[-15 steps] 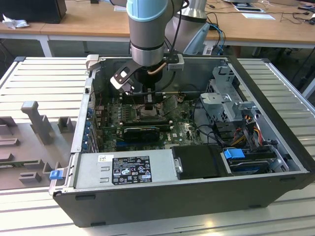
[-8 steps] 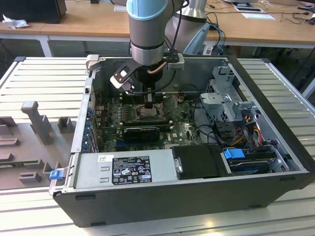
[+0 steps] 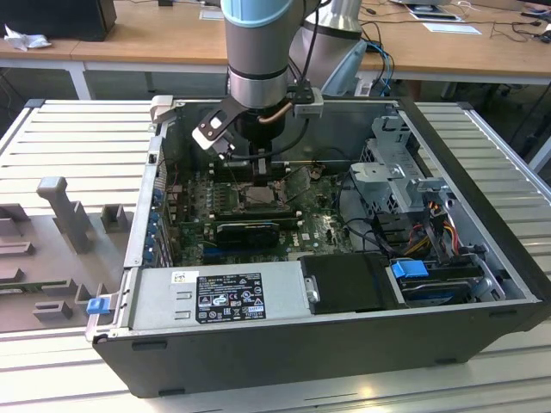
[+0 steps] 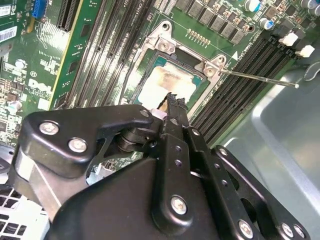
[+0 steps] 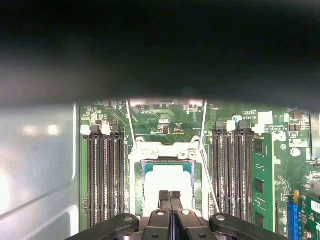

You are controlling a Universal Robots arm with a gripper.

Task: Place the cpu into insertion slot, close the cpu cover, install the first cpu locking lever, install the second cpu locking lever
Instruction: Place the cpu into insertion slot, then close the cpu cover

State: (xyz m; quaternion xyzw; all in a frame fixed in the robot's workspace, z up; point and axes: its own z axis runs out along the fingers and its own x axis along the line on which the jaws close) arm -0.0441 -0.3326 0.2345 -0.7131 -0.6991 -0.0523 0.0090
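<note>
cpu lies in insertion slot; tool pinched together above.

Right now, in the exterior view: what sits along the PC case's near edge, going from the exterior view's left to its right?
Blue clip → silver power supply → black box → blue drive handle.
</note>
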